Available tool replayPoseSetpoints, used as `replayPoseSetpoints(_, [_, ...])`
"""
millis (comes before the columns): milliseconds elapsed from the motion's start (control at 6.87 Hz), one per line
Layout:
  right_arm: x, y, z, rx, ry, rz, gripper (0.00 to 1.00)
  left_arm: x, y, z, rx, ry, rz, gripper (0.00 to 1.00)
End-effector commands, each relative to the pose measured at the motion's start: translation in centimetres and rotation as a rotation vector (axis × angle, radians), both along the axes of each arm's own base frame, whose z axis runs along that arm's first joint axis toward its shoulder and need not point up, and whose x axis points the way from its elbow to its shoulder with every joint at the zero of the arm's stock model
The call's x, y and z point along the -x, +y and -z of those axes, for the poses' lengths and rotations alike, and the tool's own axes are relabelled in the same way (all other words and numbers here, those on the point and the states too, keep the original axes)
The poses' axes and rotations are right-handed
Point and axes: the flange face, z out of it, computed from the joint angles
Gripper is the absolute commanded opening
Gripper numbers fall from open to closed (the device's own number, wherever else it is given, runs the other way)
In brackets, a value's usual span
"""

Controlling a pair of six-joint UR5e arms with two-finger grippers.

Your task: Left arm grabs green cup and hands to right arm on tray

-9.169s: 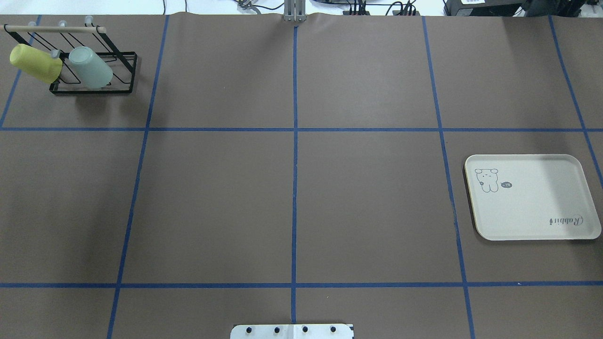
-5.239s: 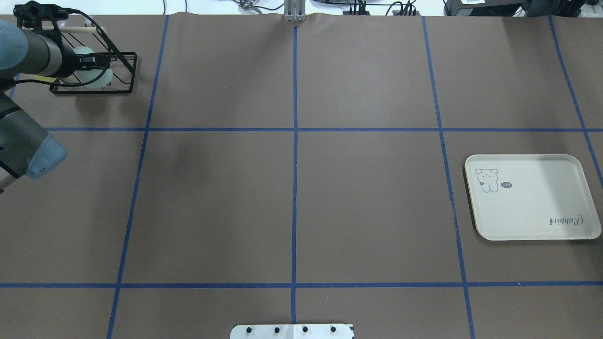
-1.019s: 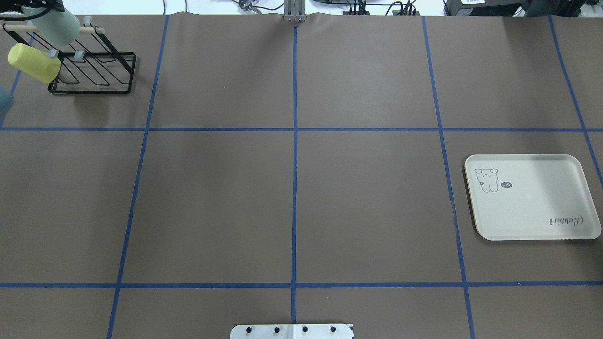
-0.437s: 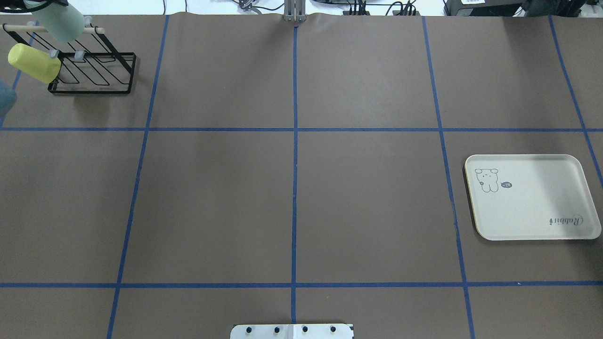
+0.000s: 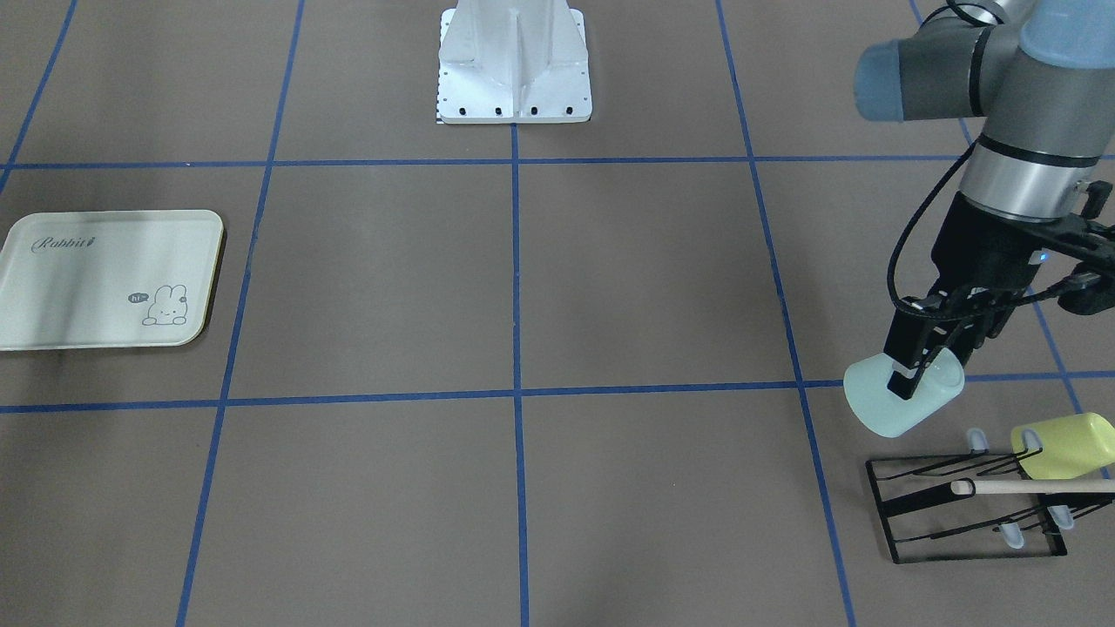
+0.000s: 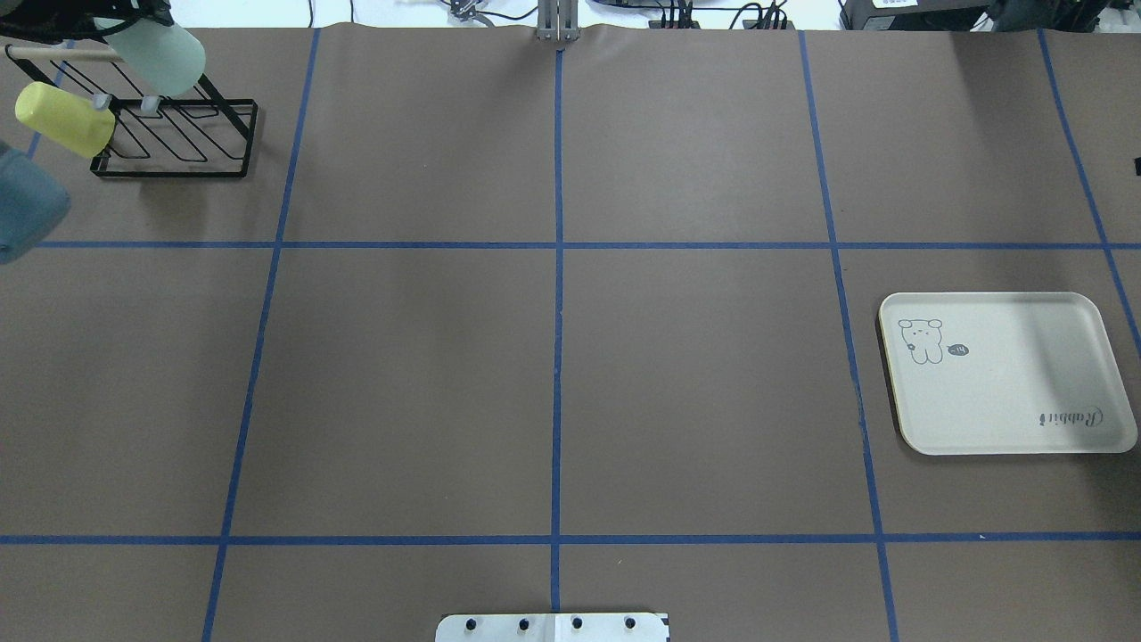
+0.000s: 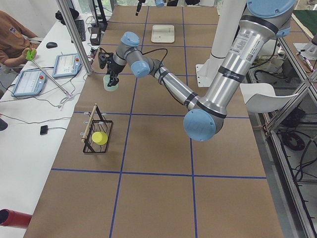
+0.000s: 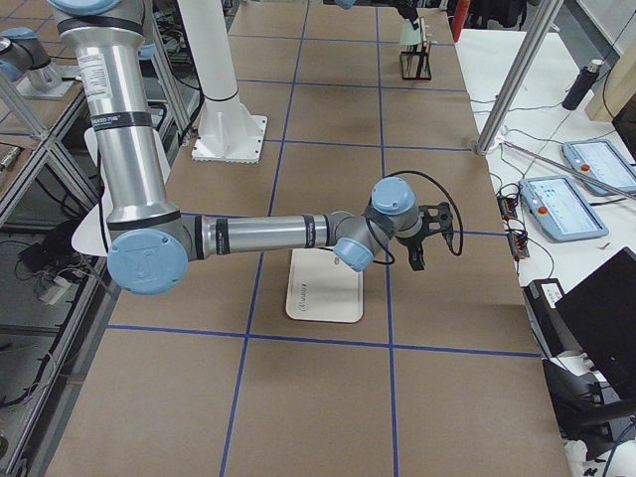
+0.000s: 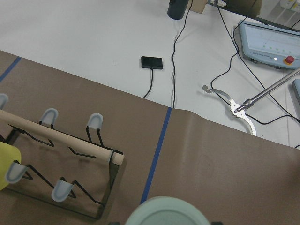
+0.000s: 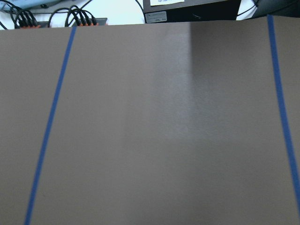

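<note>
Holding the green cup (image 5: 902, 405) tilted, clear of the rack (image 5: 923, 496), left fingers (image 5: 908, 357) clamp its wall; tray (image 5: 87, 287) lies well apart, near the right arm (image 8: 298, 234) (its fingers' state cannot be told).

Grey arms (image 5: 1045, 104), lt-blue caps (image 5: 875, 83)

Pale green cup (image 5: 875, 411) tilted in left gripper (image 5: 915, 380); cream tray (image 5: 87, 296) well apart.

A yellow-green cup (image 5: 1064, 444) hangs tilted on a black wire rack (image 5: 915, 501) with a wooden bar (image 5: 1037, 486).
</note>
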Motion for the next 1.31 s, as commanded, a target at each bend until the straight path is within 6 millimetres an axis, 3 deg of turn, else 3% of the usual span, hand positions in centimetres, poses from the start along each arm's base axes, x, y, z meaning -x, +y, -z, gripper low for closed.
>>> replayPoseSetpoints(0, [11.0,-0.3,11.6,0.097,-0.335,-0.016,1.0,-4.8,2.6,4.3,0.051,0.183,0.022,0.2])
replayPoseSetpoints(291, [18.4,3.5,17.5,0.072,-0.642,-0.082,1.0,-7.6,5.3,6.7,0.078,0.421,0.041,0.2])
replayPoseSetpoints(582, [19.6,6.7,21.0,0.082,-0.888,-0.015,1.0,-7.2,6.9,8.9,0.16,0.678,0.087,0.2])
replayPoseSetpoints(873, [20.7,9.7,24.1,0.077,-0.999,0.091,1.0,-5.5,9.2,11.9,0.239,0.871,0.1,0.21])
replayPoseSetpoints(1019, [21.7,11.3,25.9,0.062,-1.017,0.15,1.0,-6.7,10.8,13.0,0.314,0.909,0.029,0.21])
replayPoseSetpoints(1164, [21.9,11.6,27.3,0.042,-1.032,0.168,1.0,-8.1,12.0,14.4,0.356,0.931,-0.039,0.21])
